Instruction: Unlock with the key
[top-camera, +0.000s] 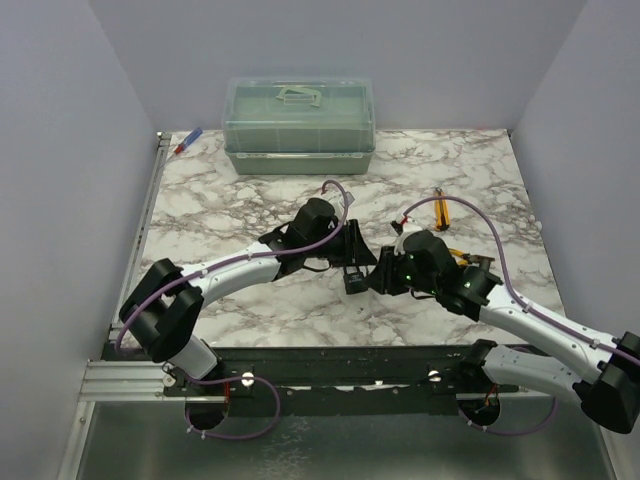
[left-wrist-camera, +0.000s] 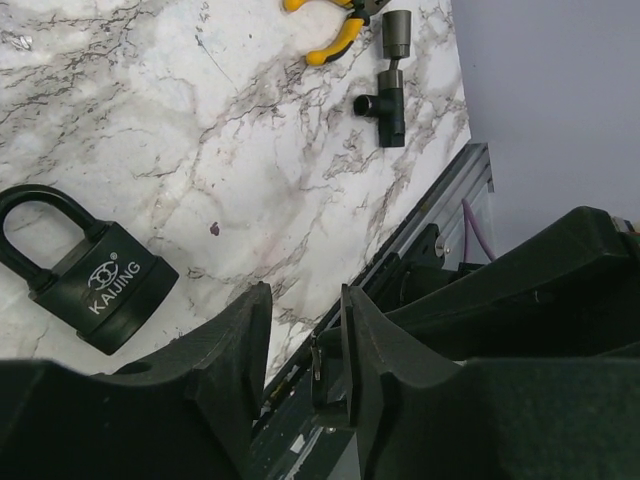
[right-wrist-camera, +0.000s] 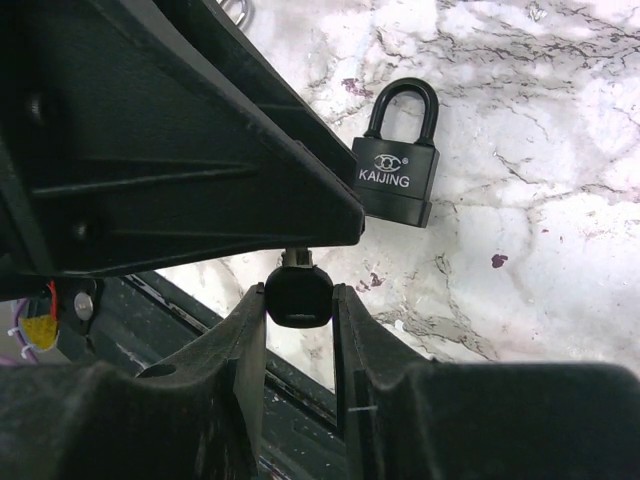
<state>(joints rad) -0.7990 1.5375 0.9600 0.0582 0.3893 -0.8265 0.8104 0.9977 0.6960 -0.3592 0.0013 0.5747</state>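
Right tool (right-wrist-camera: 298, 306) pinching key (right-wrist-camera: 297, 293), shaft pointing outward

"KAIJING" is printed in white on the black padlock (right-wrist-camera: 395, 182).

Arms bend inward, wrists close together. Left gripper (left-wrist-camera: 305, 298) jaws stand parted; right gripper (right-wrist-camera: 298, 308) jaws clamp the key (right-wrist-camera: 297, 292).

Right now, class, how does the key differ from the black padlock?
The key is much smaller than the black padlock. The key is held in the right end effector; the padlock lies flat on the marble table, untouched. The padlock carries white KAIJING lettering; the key's head is plain. Both are black.
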